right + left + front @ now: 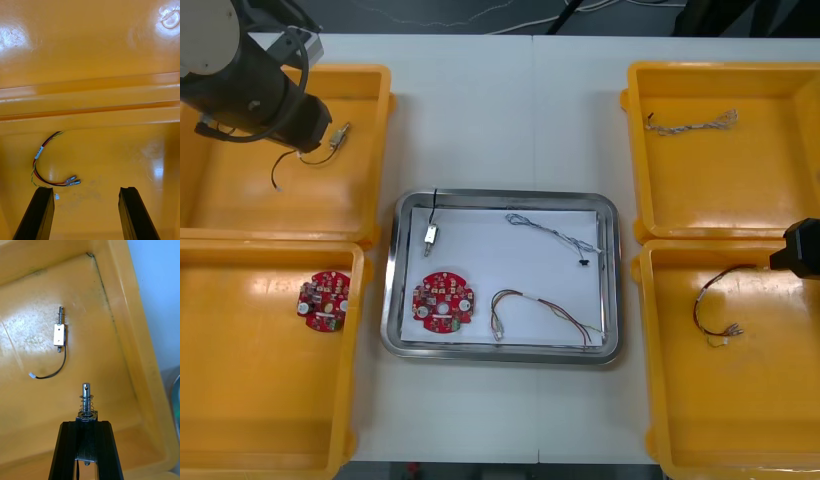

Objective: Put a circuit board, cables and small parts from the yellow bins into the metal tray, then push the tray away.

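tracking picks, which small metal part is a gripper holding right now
The small metal part clamped in the left gripper, over the far left yellow bin. Another lies loose in that bin; a third in the metal tray.

The front camera hangs above the arms and looks steeply down, far enough off to take in the desk (480,110), all four yellow bins (280,232) and the tray (505,197).

The left wrist camera sits close over the far left bin (123,333). It faces along the left hand (87,423) and the small metal part (87,397) it grips, toward the bin's far right corner.

The right wrist camera sits close over the near right bin (112,157). It faces past the right hand (87,195) toward the far wall.

Each wrist view shares its bin with the front view, and the red and yellow cable (38,153) shows in the front and right wrist views.
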Controlling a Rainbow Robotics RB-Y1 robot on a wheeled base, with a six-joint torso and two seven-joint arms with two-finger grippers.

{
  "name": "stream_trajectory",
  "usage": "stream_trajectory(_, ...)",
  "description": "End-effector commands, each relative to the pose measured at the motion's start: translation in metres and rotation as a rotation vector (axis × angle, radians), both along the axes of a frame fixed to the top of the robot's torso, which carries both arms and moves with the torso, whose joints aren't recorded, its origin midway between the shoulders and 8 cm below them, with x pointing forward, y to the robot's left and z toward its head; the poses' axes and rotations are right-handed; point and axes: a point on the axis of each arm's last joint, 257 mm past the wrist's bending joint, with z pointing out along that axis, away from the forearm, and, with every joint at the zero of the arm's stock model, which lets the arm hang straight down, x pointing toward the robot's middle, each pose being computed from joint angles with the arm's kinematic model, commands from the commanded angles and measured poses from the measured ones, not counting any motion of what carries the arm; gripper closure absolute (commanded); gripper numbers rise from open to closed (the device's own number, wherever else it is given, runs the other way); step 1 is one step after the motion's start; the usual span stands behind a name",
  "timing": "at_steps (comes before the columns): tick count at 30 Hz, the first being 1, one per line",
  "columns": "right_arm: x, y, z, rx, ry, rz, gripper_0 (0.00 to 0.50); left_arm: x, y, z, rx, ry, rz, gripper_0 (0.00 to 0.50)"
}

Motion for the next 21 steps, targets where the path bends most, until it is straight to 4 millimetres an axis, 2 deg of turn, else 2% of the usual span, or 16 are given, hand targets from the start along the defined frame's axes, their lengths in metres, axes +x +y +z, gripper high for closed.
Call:
stream_trajectory(1, 0.000, -0.001, 0.006, -0.025, -0.033, 0.038, 0.000, -0.019, -0.011, 0.000, -0.036, 0.001, 0.052, 0.500)
stream_trajectory(10, 0.000, -0.002, 0.005, -0.028, -0.033, 0.037, 0.000, -0.043, -0.053, -0.017, -0.080, 0.007, 0.082, 0.500)
stream_trajectory(21, 0.000, -0.002, 0.005, -0.028, -0.033, 0.037, 0.000, -0.054, -0.093, -0.035, -0.119, -0.016, 0.133, 0.500)
